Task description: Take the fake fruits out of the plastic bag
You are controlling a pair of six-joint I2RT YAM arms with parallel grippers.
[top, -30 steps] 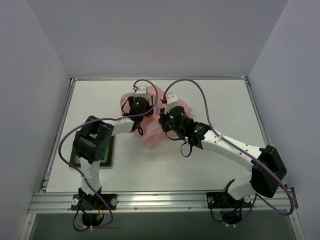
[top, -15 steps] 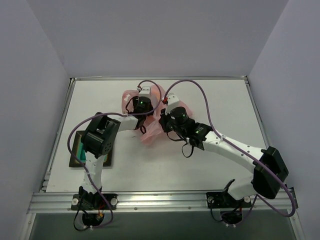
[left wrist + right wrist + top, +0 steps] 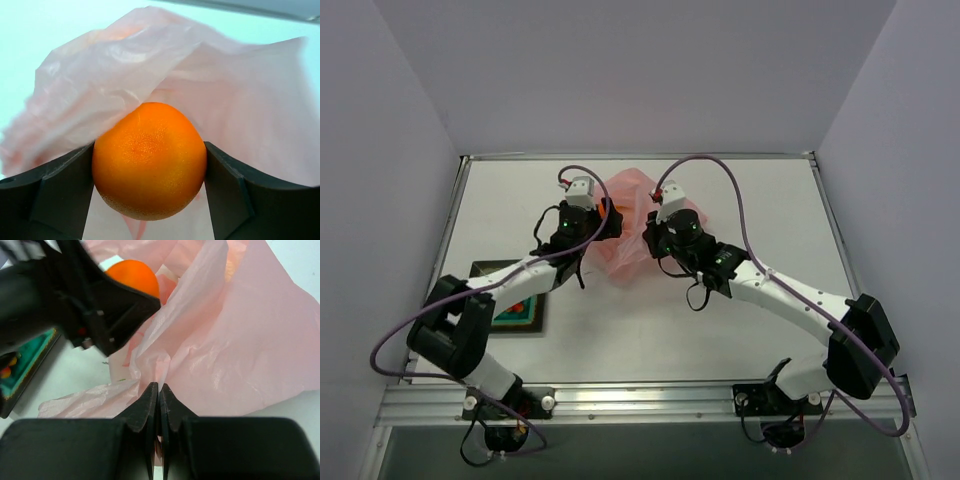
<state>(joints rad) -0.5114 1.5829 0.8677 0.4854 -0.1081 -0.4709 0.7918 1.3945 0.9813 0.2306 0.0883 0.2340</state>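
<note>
My left gripper (image 3: 149,150) is shut on the round orange fake fruit (image 3: 149,161), which fills the gap between both fingers. It holds the fruit just outside the left edge of the pink plastic bag (image 3: 235,95). In the top view the left gripper (image 3: 608,222) is at the bag's (image 3: 630,200) left side. My right gripper (image 3: 159,386) is shut on a fold of the bag (image 3: 250,340), at its right side (image 3: 652,238). The orange fruit (image 3: 133,275) and the left fingers (image 3: 100,305) show in the right wrist view. Any other fruits in the bag are hidden.
A dark square tray with a teal inside (image 3: 485,270) lies at the left, partly under my left arm. In the right wrist view small red and yellow pieces (image 3: 5,372) lie in the tray (image 3: 35,352). Walls enclose the table.
My left gripper has drawn back to the left, out of the bag, with the orange fruit in it, and its arm has stretched out. The right gripper kept its hold on the bag.
</note>
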